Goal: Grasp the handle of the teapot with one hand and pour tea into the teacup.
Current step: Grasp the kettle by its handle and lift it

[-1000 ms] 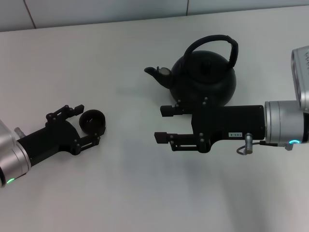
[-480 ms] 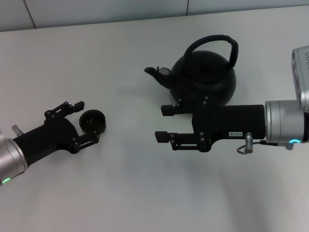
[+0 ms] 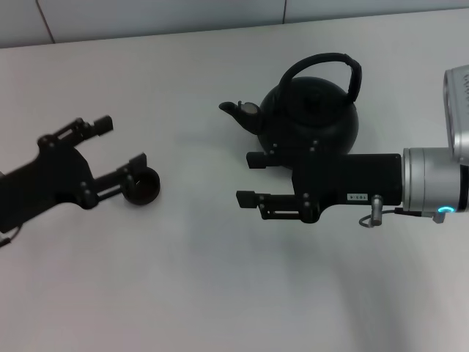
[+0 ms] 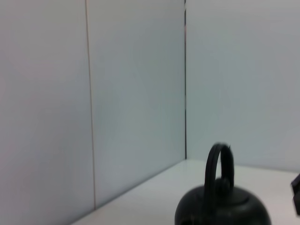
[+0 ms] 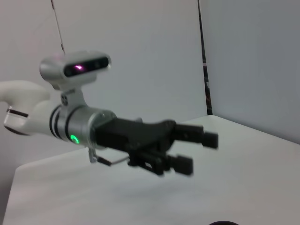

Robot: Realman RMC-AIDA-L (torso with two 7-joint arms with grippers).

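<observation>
The black teapot (image 3: 311, 121) stands at the back right of the white table, spout pointing left, its arched handle (image 3: 327, 61) upright over the lid. It also shows in the left wrist view (image 4: 223, 212) with the handle (image 4: 218, 161). The small black teacup (image 3: 141, 185) stands at the left. My left gripper (image 3: 119, 143) is open and empty, its near finger just beside the cup, which is outside the jaws. It also shows in the right wrist view (image 5: 198, 151). My right gripper (image 3: 250, 177) is open and empty, in front of the teapot, fingers pointing left.
The white table (image 3: 190, 279) ends at a pale wall (image 3: 146, 15) at the back. A silver camera housing (image 3: 456, 110) on my right arm sits at the right edge, beside the teapot.
My left gripper has risen almost straight up from the teacup, which was between its fingers and now stands free. The right arm has hardly moved.
</observation>
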